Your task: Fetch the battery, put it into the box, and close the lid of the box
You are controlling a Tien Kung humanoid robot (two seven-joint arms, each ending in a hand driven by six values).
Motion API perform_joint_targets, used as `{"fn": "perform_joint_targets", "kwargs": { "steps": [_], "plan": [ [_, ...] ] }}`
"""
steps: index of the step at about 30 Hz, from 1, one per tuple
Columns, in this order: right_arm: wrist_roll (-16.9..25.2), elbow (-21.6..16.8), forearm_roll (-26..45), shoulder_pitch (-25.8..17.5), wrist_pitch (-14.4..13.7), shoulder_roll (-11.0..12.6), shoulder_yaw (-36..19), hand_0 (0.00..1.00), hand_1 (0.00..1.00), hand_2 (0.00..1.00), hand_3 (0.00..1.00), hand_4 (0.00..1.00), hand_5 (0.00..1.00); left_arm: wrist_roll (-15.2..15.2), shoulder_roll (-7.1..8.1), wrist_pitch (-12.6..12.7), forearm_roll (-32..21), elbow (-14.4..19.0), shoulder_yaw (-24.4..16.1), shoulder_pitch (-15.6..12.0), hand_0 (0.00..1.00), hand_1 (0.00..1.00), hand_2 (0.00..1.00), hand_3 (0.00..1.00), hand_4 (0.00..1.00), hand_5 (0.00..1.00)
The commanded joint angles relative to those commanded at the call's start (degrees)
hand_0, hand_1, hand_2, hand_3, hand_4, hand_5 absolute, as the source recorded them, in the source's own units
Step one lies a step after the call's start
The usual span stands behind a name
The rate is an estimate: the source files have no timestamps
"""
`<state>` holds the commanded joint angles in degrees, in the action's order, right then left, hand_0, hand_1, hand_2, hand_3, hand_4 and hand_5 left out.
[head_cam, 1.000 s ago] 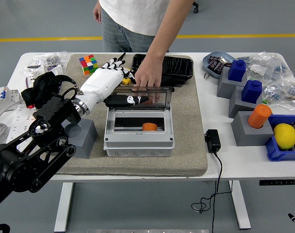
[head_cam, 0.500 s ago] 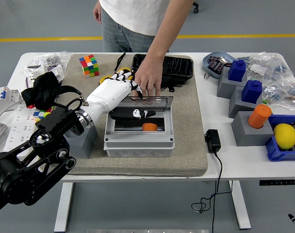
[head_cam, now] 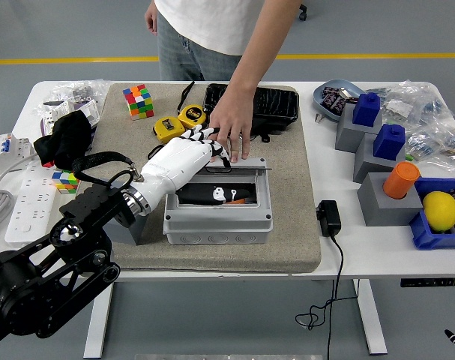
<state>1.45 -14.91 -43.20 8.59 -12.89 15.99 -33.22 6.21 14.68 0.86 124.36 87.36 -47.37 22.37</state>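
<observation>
Your left hand (head_cam: 184,159) lies flat over the box (head_cam: 218,204), fingers (head_cam: 209,140) stretched out and gripping nothing, at the clear lid (head_cam: 226,182), which still stands open. The battery is probably the orange piece (head_cam: 238,201) showing inside the box, though it's too hidden to be sure. A person's hand (head_cam: 231,127) bears on the box's far edge, likely steadying the box so it won't slide on the mat (head_cam: 291,217). Right hand shows only a fingertip, at the bottom right corner. My read: the placing is done and the lid still needs to be swung shut.
</observation>
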Motion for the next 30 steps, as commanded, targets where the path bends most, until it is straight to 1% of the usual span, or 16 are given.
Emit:
{"fn": "perform_joint_targets", "kwargs": {
  "steps": [3,6,8,9,11,14,15,17,19,20,21,23,25,26,27,30],
  "plan": [
    [-0.02,0.01,-0.02,0.03,0.0,-0.02,-0.08,0.827,0.791,0.757,0.773,0.998,0.998,0.01,0.38,-0.16,-0.2,0.43,1.39,-0.28,0.998,0.936,0.737,0.538,0.998,0.998],
    [-0.03,0.01,-0.09,0.07,0.03,-0.03,-0.21,0.827,0.791,0.757,0.773,0.998,0.998,0.02,0.58,-0.46,-0.26,0.59,2.09,-0.3,0.998,0.936,0.737,0.538,0.998,0.998],
    [-0.05,0.01,-0.14,0.09,0.04,-0.05,-0.26,0.827,0.791,0.757,0.773,0.998,0.998,-0.1,0.68,-0.2,-0.03,0.96,2.08,-0.32,0.998,0.936,0.737,0.538,0.998,0.998],
    [-0.05,0.0,-0.2,0.08,0.04,-0.07,-0.35,0.829,0.791,0.757,0.773,0.998,0.998,-0.44,0.74,0.69,0.15,1.66,1.59,-0.4,0.998,0.913,0.737,0.553,0.998,0.998],
    [-0.05,0.01,-0.22,0.06,0.05,-0.08,-0.37,0.829,0.791,0.757,0.773,0.998,0.998,-1.06,0.72,2.02,0.25,2.87,0.56,-0.5,0.998,0.913,0.737,0.553,0.998,0.998],
    [-0.07,0.06,-0.18,-0.03,0.05,-0.12,-0.31,0.829,0.791,0.757,0.773,0.998,0.998,-1.66,0.62,2.98,-0.83,5.71,-1.8,-0.49,0.998,0.913,0.737,0.553,0.998,0.998],
    [-0.08,0.06,-0.21,-0.03,0.05,-0.14,-0.32,0.827,0.79,0.757,0.772,0.998,0.998,-1.88,0.57,3.06,-2.26,6.75,-2.79,-0.54,0.998,0.874,0.718,0.566,0.998,0.998],
    [-0.1,0.06,-0.27,-0.02,0.08,-0.18,-0.36,0.827,0.79,0.757,0.772,0.998,0.998,-2.61,0.22,2.96,-6.18,8.7,-5.29,-0.93,0.998,0.874,0.718,0.566,0.998,0.998],
    [-0.12,0.06,-0.34,0.02,0.1,-0.23,-0.42,0.827,0.79,0.757,0.772,0.998,0.998,-3.38,-0.41,2.72,-10.7,10.03,-7.96,-1.56,0.998,0.874,0.718,0.566,0.998,0.998],
    [-0.17,0.07,-0.44,-0.01,0.12,-0.33,-0.52,0.827,0.79,0.757,0.772,0.998,0.998,-4.35,-1.18,2.43,-13.3,10.77,-10.11,-2.46,0.998,0.874,0.718,0.566,0.998,0.998],
    [-0.19,0.06,-0.49,-0.04,0.13,-0.39,-0.55,0.826,0.79,0.756,0.772,0.998,0.998,-5.1,-1.75,2.36,-15.54,11.02,-11.81,-3.07,0.889,0.795,0.711,0.625,0.998,0.998],
    [-0.22,0.07,-0.47,-0.1,0.16,-0.47,-0.47,0.826,0.79,0.756,0.772,0.998,0.998,-6.47,-2.78,2.3,-20.38,10.95,-15.09,-4.07,0.889,0.795,0.711,0.625,0.998,0.998],
    [-0.24,0.05,-0.47,-0.11,0.21,-0.57,-0.4,0.826,0.79,0.756,0.772,0.998,0.998,-7.46,-4.06,0.78,-25.59,9.97,-19.59,-5.44,0.889,0.795,0.711,0.625,0.998,0.998],
    [-0.23,0.02,-0.51,-0.08,0.23,-0.59,-0.45,0.826,0.79,0.756,0.772,0.998,0.998,-7.67,-4.35,0.23,-27.46,9.64,-21.16,-5.89,0.889,0.795,0.711,0.625,0.998,0.998],
    [-0.23,0.01,-0.52,-0.04,0.24,-0.6,-0.47,0.827,0.79,0.757,0.772,0.998,0.998,-7.91,-4.56,-0.32,-30.06,9.27,-23.05,-6.38,0.79,0.784,0.743,0.721,0.998,0.998],
    [-0.24,0.08,-0.25,-0.01,0.2,-0.59,-0.18,0.827,0.79,0.757,0.772,0.998,0.998,-8.05,-4.77,-2.56,-37.14,8.03,-28.36,-7.8,0.79,0.784,0.743,0.721,0.998,0.998]
  ]
}}
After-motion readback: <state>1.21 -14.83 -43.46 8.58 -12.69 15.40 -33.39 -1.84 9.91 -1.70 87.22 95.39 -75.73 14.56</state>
